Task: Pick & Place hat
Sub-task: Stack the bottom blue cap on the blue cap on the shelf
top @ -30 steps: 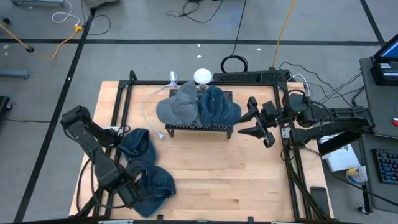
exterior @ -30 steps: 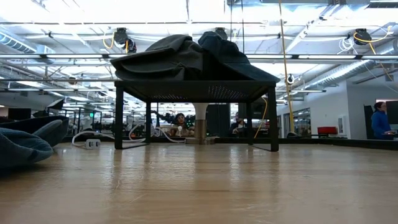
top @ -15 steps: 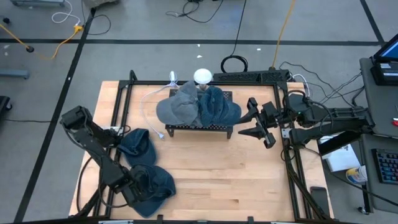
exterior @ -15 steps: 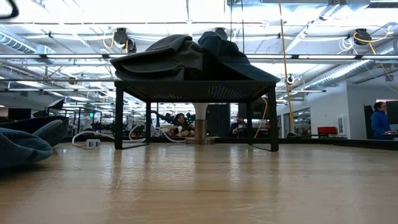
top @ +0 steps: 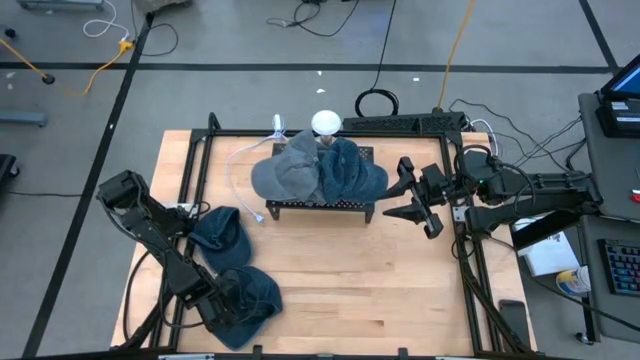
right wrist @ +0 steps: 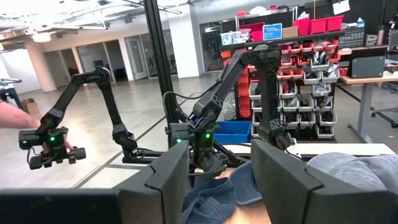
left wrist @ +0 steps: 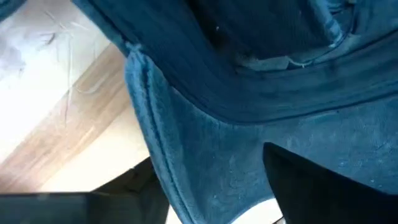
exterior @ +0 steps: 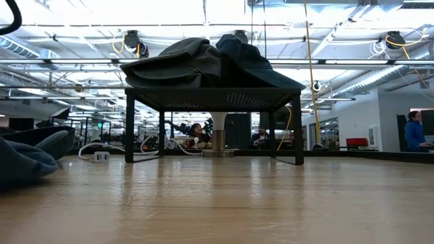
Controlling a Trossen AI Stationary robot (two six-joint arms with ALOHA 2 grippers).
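Note:
A blue hat [top: 262, 290] lies on the wooden table near its front left corner, and its cloth [left wrist: 249, 93] fills the left wrist view. My left gripper [top: 228, 305] [left wrist: 208, 168] points down over this hat's left part, open, with a fold of the cloth between its fingers. A second blue hat [top: 220, 232] lies just behind it. A grey hat [top: 283, 170] and a dark blue hat [top: 352, 170] rest on a black rack [top: 320, 208]. My right gripper [top: 400, 190] [right wrist: 221, 180] waits open, high above the table, right of the rack. My left gripper comes at the near blue hat from above, pointing down. Its two fingers [left wrist: 311, 186] stand on either side of a fold at the hat's edge [left wrist: 146, 112]. I cannot tell whether they touch the cloth. The hat lies flat on the table.
The rack [exterior: 210, 98] stands on four legs at the table's middle back. A white round object [top: 326, 122] and a white cable [top: 238, 165] lie behind and left of it. Black frame rails [top: 190, 160] border the table. The wood in front of the rack is bare.
My left gripper has gone down onto the near blue hat and tipped to point more steeply down. The hat has stayed where it was.

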